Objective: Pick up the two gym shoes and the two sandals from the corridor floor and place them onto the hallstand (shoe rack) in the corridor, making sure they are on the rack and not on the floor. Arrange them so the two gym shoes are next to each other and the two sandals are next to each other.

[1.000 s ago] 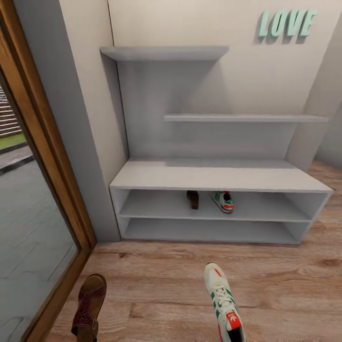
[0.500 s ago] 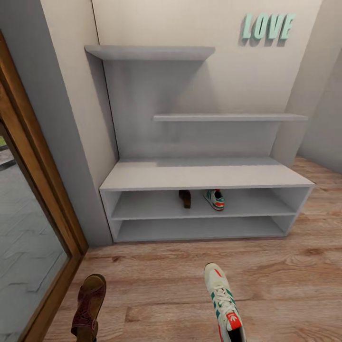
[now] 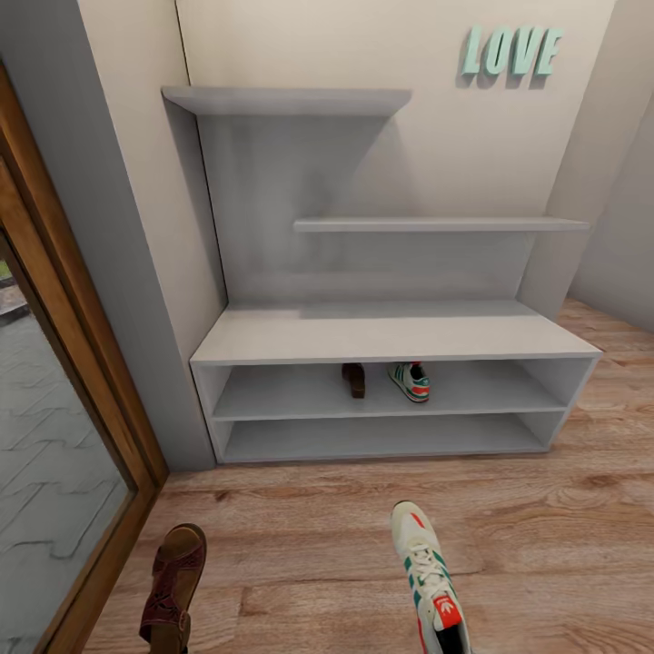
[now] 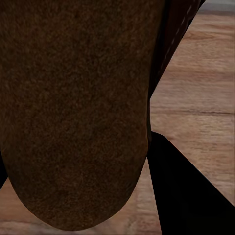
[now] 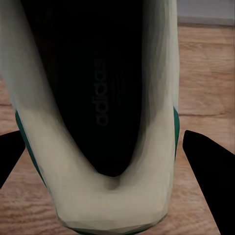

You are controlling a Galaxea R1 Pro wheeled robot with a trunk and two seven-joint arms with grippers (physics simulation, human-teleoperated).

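Light grey and wide, the hallstand (image 3: pixel 391 334) stands against a cream wall straight ahead in the head view, with a flat top, two open shelf slots beneath, and two floating grey shelves above. Mint-green letters spelling LOVE (image 3: pixel 510 50) hang on the wall at upper right. A wood-framed glass door (image 3: pixel 64 381) runs down the left edge. Light brown wood-grain corridor floor (image 3: pixel 545 545) spreads in front of the rack.

On the upper slot, near its middle, one dark brown sandal (image 3: pixel 353 379) and one off-white gym shoe (image 3: pixel 411 381) sit just beside each other, apart, not touching.

At the bottom of the head view, the second sandal (image 3: pixel 173 586) appears on the left and the second gym shoe (image 3: pixel 427 572) on the right, both pointing toward the rack and apparently carried above the floor. In the left wrist view the sandal's mottled brown footbed (image 4: pixel 73 112) lies close against the camera, with a dark finger (image 4: pixel 191 196) beside it. In the right wrist view the sneaker's dark opening and pale heel (image 5: pixel 103 186) sit between two dark fingers (image 5: pixel 210 166). Each claw is clamped on its shoe.

Both shoes are probably light. The sandal looks flat and bendy, so it may droop if held at one end. The sneaker's padded heel collar looks like a firmer place to grip, though soft enough to squash.
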